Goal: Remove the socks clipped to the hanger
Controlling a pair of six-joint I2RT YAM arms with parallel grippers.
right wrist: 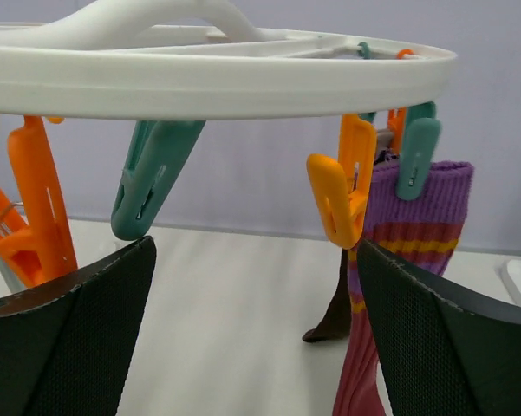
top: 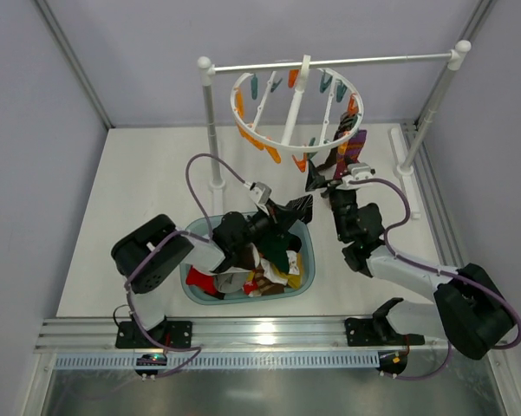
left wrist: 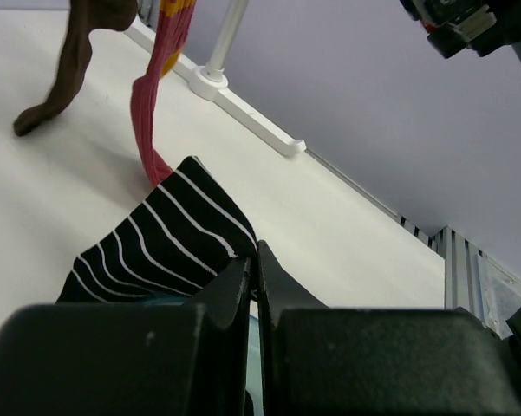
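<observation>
The white ring hanger hangs from the rail, with orange and teal clips around its rim. Two socks stay clipped at its right side: a purple-red striped one and a dark brown one. My right gripper stands open just under the ring, nothing between its fingers. An empty orange clip and the purple sock hang right ahead of it. My left gripper is shut on a black sock with thin white stripes, above the basket's far right corner.
A teal basket with several loose socks sits between the arms. The white two-post rail stand carries the hanger, and its foot runs along the table's right side. Grey walls close in the table.
</observation>
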